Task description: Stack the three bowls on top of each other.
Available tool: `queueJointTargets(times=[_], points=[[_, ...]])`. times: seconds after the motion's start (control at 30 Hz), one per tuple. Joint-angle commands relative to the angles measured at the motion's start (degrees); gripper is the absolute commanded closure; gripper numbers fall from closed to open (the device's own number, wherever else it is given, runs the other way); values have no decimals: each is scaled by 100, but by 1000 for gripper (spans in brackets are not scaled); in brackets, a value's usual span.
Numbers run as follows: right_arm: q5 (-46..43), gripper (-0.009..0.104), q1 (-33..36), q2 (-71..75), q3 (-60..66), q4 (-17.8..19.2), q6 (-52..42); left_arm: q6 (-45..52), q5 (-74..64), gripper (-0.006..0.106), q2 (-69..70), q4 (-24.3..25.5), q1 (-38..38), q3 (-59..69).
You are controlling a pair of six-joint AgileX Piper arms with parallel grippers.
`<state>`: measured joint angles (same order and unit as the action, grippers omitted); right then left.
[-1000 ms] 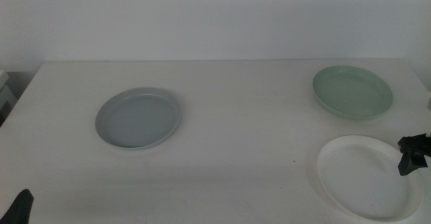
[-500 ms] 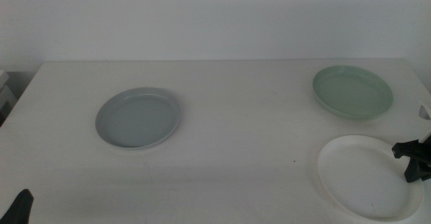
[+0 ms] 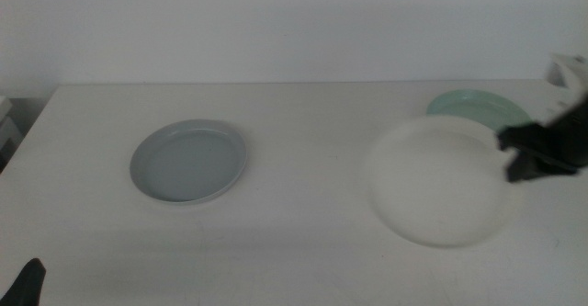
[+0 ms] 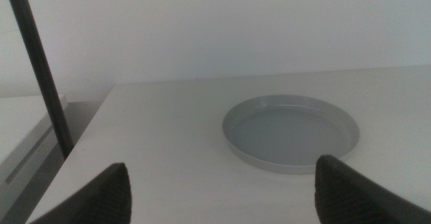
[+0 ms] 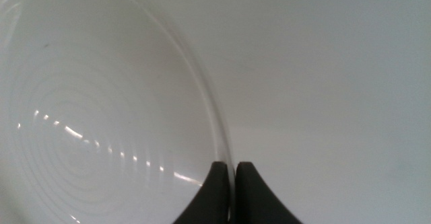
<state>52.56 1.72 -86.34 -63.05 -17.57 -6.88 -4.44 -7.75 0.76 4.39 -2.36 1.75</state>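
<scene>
My right gripper (image 3: 519, 154) is shut on the rim of the white bowl (image 3: 441, 182) and holds it lifted and tilted above the table's right side, in front of the mint green bowl (image 3: 478, 107), which it partly hides. In the right wrist view the white bowl (image 5: 101, 109) fills the left half of the frame with its rim pinched at the right gripper (image 5: 234, 173). The grey-blue bowl (image 3: 189, 161) rests on the table left of centre. My left gripper (image 4: 222, 183) waits open at the near left corner, with the grey-blue bowl (image 4: 291, 131) ahead of it.
The white table (image 3: 312, 113) ends at a pale wall behind. A dark pole (image 4: 40, 69) stands off the table's left edge, beside a low grey surface (image 4: 27, 143).
The right gripper closed on the white bowl's rim, lifted it off the near right corner and carried it up and to the left. The left arm has not moved.
</scene>
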Motion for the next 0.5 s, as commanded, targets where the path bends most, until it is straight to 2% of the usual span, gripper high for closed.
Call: queueJointTargets(times=[0.0, 0.23, 0.47], points=[[-88, 95, 359, 155, -354, -249, 194, -63, 409, -5, 77, -18, 5, -27], [-291, 94, 1323, -603, -1067, -265, 621, -63, 409, -5, 77, -18, 5, -27], [-333, 94, 1690, -1530, -1504, -281, 786, -63, 409, -5, 77, -18, 5, -27]])
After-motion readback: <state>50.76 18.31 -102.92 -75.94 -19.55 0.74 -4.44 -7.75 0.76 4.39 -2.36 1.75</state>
